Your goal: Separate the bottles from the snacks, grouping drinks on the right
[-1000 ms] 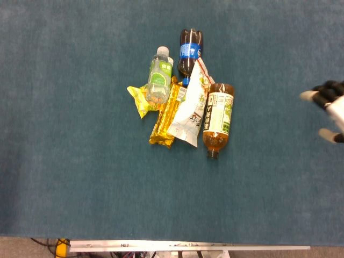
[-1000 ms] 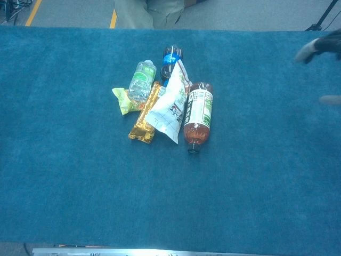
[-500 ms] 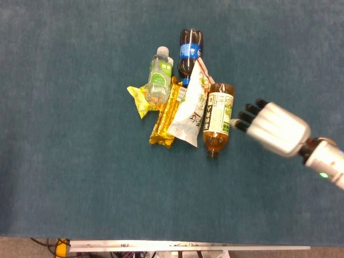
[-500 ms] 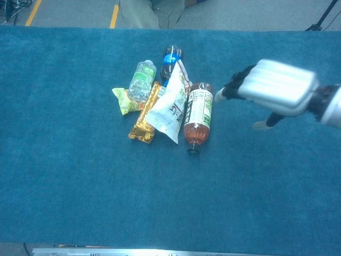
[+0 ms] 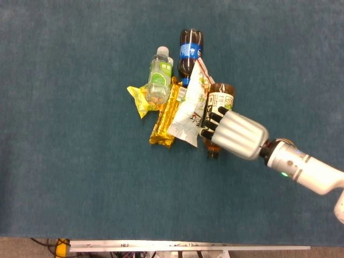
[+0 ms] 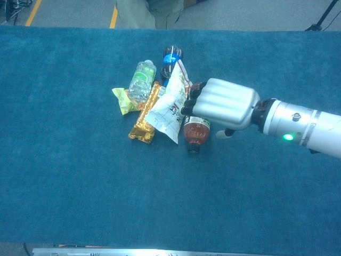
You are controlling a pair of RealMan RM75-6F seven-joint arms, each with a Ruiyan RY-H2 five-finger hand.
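One hand only in view: right hand point(image 5: 234, 133), reaching in from the right edge on a silver forearm, back of the hand turned up, palm down over the tea bottle point(image 5: 216, 97). Dark fingertips point(image 5: 210, 122) curled down over the bottle's label, at the border with the white snack bag point(image 5: 188, 115); thumb point(image 6: 224, 133) sticking out on the bottle's right side in the chest view. Cannot tell whether actually gripped or merely laid over the bottle, contact being hidden beneath the palm. Left hand nowhere in either view.

Tea bottle lying on its side on the blue table point(image 5: 70, 177), long axis roughly near-to-far, cap end point(image 5: 213, 154) toward the near edge, base toward the far edge. Rightmost item of the cluster, touching the white snack bag.

Cola bottle point(image 5: 189, 49) at the far end of the cluster, also flat, base away, neck toward the pile and tucked under the white snack bag. Clear bottle point(image 5: 160, 75) with green label at far left, cap pointing away, lower end resting on the yellow snack packet point(image 5: 138, 100). Gold snack bar point(image 5: 165, 121) between the yellow snack packet and white snack bag, long axis near-to-far, slightly tilted.
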